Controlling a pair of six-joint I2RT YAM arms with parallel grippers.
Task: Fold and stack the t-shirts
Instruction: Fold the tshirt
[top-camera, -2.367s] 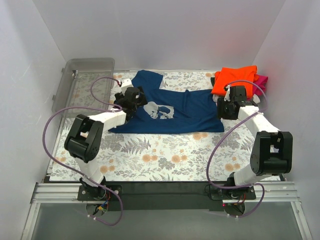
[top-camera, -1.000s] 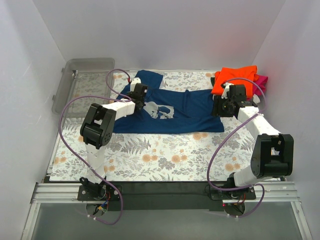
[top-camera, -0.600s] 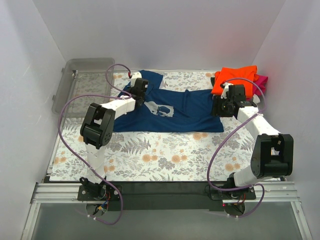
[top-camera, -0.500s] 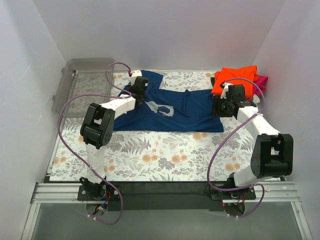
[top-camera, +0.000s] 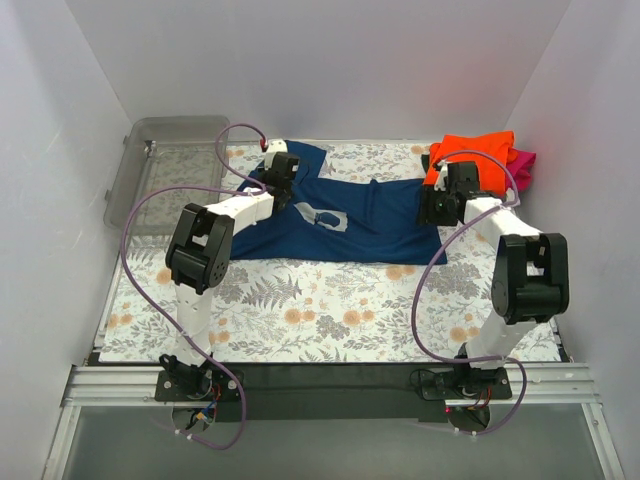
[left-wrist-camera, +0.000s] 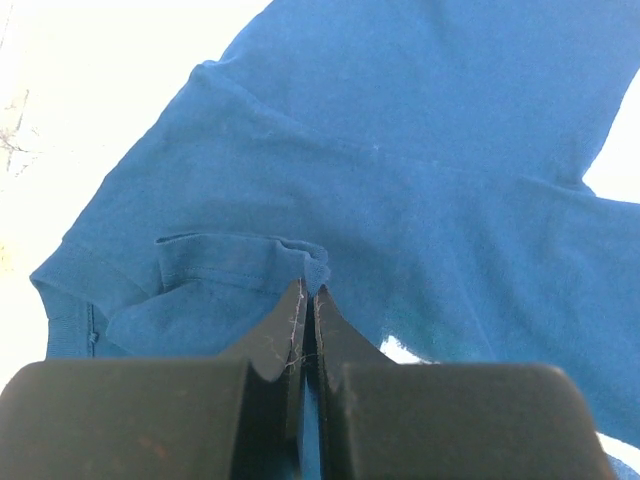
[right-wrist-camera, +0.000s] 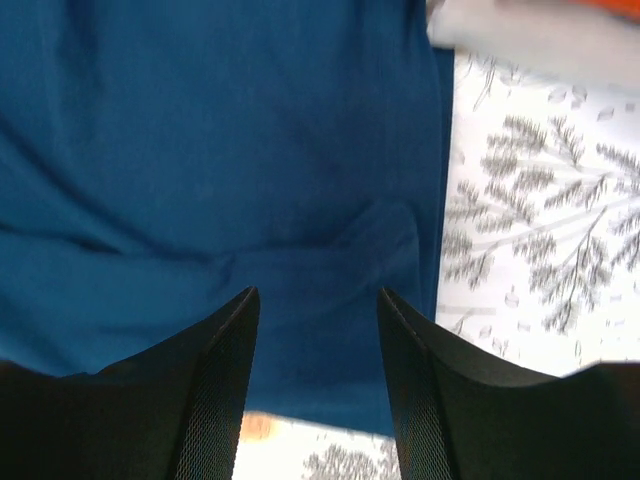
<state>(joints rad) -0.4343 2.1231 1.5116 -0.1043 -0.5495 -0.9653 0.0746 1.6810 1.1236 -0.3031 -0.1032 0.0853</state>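
The left gripper (top-camera: 283, 172) is clamped on the navy t-shirt (top-camera: 370, 215). In the left wrist view its 2 fingers (left-wrist-camera: 300, 310) meet with no gap, and a small ridge of navy cloth (left-wrist-camera: 400, 150) is pinched at the tips of the left gripper (left-wrist-camera: 308, 292).

2.4 s ago this gripper sits lower on the shirt's left side, beside the pale chest print. Now it is farther back, at the sleeve nearest the clear bin (top-camera: 165, 160). The cloth has followed it. The print (top-camera: 325, 217) shows smaller and partly folded, and the shirt's near-left corner has drawn in.

The right gripper (top-camera: 437, 205) has its jaws spread apart, with nothing caught between them. The right wrist view shows the gripper (right-wrist-camera: 316, 300) over navy cloth (right-wrist-camera: 200, 130) beside the shirt's right edge; whether the fingers touch the cloth cannot be told. Since 1 s ago it has moved a little left and back, and the right arm's elbow stands more upright.

The navy shirt lies across the far half of the floral table cover (top-camera: 330, 310). The folded orange t-shirt (top-camera: 475, 150) and the magenta t-shirt (top-camera: 523, 160) under it have stayed at the far-right corner.
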